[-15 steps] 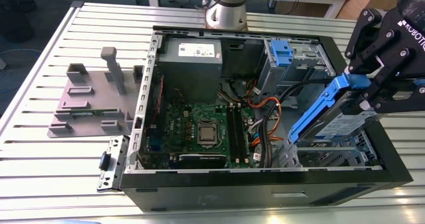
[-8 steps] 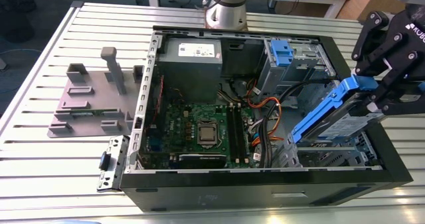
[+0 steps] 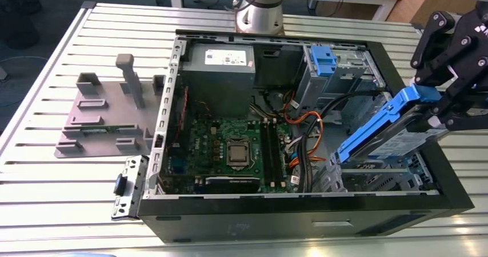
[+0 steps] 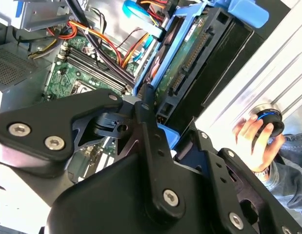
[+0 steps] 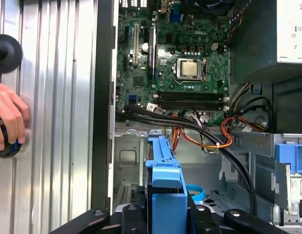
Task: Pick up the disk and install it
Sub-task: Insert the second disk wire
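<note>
Black metal arms of the end effector (image 3: 446,105) come in from the exterior view's right, and it is closed on the disk (image 3: 385,132), gripping it by its upper end. The disk sits in a blue plastic frame and hangs tilted over the open computer case (image 3: 164,220), above the drive bays at the case's right side in that view. Its lower end dips down inside the case, close to the metal bay, but you cannot tell if it touches.

The exterior view also shows things the wrist cameras miss: a grey plastic stand (image 3: 107,117) on the ribbed metal worktop (image 3: 46,183), just beside the case, and a small metal bracket (image 3: 128,185) lying at the case's corner. The green motherboard (image 3: 228,148) lies flat in the middle of the case, with orange and black cables (image 3: 305,128) running beside it.

In the second wrist view, the disk (image 4: 190,58) is seen from its end, so the row of connector pins shows. A person's hand (image 4: 255,139) rests on a black knob with a blue ring (image 4: 269,121) on the worktop beside the case.

In the first wrist view, the blue frame of the disk (image 5: 164,180) points toward the motherboard (image 5: 175,63), and the same hand (image 5: 8,117) shows by the case wall.
</note>
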Controlling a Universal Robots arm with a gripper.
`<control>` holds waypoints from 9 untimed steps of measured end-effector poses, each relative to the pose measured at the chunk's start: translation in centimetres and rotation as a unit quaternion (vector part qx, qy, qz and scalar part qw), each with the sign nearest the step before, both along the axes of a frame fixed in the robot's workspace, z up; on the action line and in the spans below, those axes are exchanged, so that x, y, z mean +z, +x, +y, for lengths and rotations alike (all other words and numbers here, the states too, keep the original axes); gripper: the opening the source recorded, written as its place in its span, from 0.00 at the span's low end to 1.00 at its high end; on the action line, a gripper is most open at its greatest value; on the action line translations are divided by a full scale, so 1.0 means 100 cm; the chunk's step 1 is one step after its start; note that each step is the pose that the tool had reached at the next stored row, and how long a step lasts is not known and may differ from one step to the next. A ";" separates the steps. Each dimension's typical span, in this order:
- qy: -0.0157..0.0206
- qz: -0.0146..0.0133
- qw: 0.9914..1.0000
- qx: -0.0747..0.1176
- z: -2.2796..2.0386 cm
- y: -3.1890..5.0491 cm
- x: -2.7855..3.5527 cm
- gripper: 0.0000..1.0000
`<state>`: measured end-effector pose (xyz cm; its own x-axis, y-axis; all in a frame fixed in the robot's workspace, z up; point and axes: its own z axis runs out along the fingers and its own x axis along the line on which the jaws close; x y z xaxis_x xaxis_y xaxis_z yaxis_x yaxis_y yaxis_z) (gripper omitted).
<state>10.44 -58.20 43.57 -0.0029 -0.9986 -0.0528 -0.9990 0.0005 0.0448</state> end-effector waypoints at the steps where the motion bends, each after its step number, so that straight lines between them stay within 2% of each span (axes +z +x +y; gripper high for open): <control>1: 0.000 0.000 1.000 -0.003 0.0000 0.0001 -0.0003 0.37; 9: 0.000 0.000 1.000 -0.019 0.0000 0.0007 -0.0045 0.37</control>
<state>10.51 -58.19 43.12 -0.0409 -0.9978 -0.0518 -0.9982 0.0386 0.0449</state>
